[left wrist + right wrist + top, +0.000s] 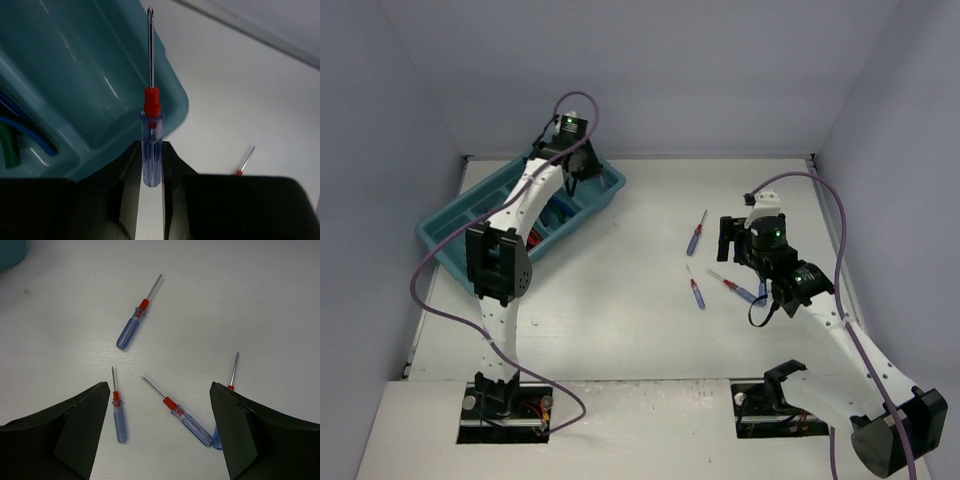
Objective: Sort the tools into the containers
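Note:
My left gripper point(151, 167) is shut on the clear blue handle of a thin screwdriver point(151, 145) with a red collar, shaft pointing away, held over the far right end of the teal tray point(75, 70). In the top view that gripper point(582, 165) hangs above the tray's point(450, 228) far right end. Blue and green tool handles point(15, 137) lie in one compartment. My right gripper point(159, 390) stands open above the table. Several blue screwdrivers lie under it: one far point(131, 330), one left point(118, 420), one between the fingers point(187, 419), and one partly hidden by the right finger point(233, 370).
The tray sits angled at the back left against the enclosure wall. Loose screwdrivers point(697, 233) point(696, 290) point(738, 288) are spread right of centre. Purple cables loop from both arms. A further screwdriver tip point(245, 162) shows on the table past my left gripper's right finger.

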